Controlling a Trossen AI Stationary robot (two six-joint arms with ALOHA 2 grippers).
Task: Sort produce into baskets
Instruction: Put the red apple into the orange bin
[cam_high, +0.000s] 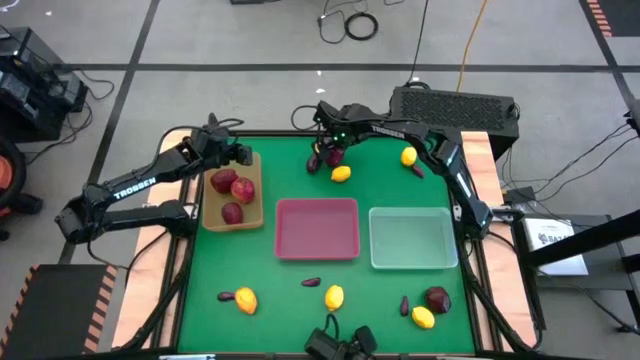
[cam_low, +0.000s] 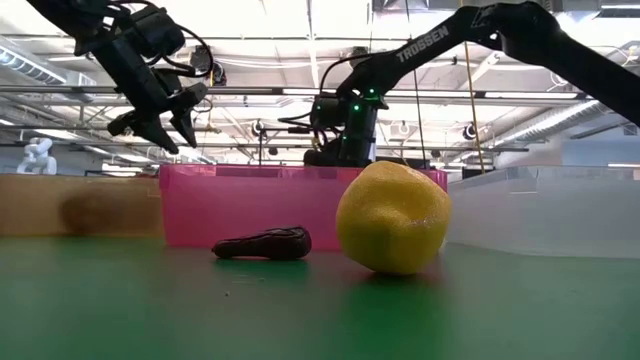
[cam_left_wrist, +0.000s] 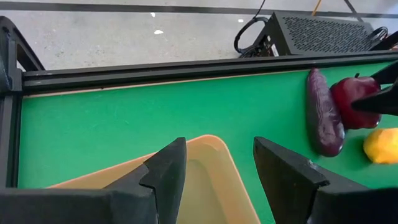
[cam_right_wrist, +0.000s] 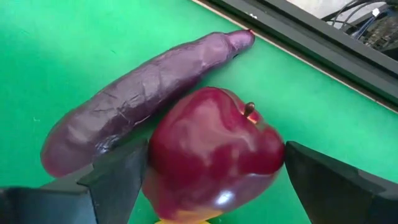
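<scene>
Green felt table (cam_right_wrist: 74, 50): right hand (cam_right_wrist: 205, 180) spread around a glossy apple (cam_right_wrist: 214, 149) beside a wrinkled eggplant (cam_right_wrist: 137, 93).

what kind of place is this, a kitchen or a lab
Most likely a robotics lab or workshop: two arms bolted to a green-topped table, cables strewn on a grey floor, and exposed ceiling trusses with strip lights behind.

Right hand (cam_right_wrist: 205, 168) straddles apple (cam_right_wrist: 214, 146); fingers wide, right at its sides. Eggplant (cam_right_wrist: 140, 99) pressed against apple, crowding one finger's side. Lemon (cam_high: 341, 174) just beside that pair. Left hand (cam_left_wrist: 217, 180) open above far corner of tan tray (cam_high: 252, 218); green counter (cam_left_wrist: 112, 124) beyond it bare up to black rail. Three apples fill much of tan tray. Pink tray (cam_high: 317, 228) and clear tray (cam_high: 412, 238) unoccupied, narrow lane between them.
</scene>
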